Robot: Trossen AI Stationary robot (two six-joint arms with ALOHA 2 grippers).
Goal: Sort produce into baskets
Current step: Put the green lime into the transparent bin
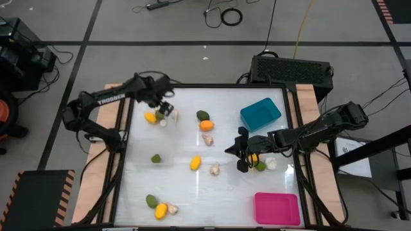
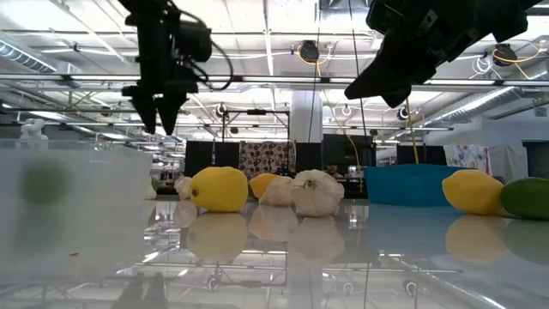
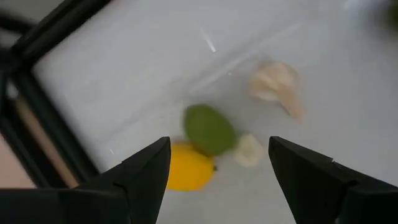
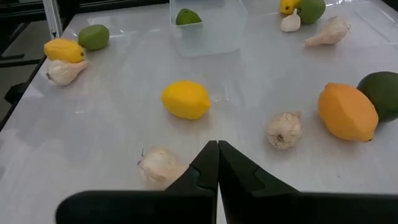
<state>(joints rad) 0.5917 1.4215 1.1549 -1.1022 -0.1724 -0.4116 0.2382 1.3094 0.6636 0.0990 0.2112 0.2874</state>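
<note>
Near the counter's ten o'clock corner, the left claw (image 1: pixel 166 106) hangs open and empty over a smooth rounded green lime (image 3: pixel 209 129); it looks firm, slippery, best pinched across its middle.

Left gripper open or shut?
Open. Left gripper: the wrist view shows the two dark fingers spread wide, nothing between them, above a lime and lemon.

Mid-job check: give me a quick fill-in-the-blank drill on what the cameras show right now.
1. The left gripper hangs with its jaws ____.
2. The right gripper has its jaws ____.
3. The clear basket holds one ____ piece of produce.
4. The teal basket and the pink basket both sit on the table's ____ side.

Missing words: open; shut; green; right
</note>
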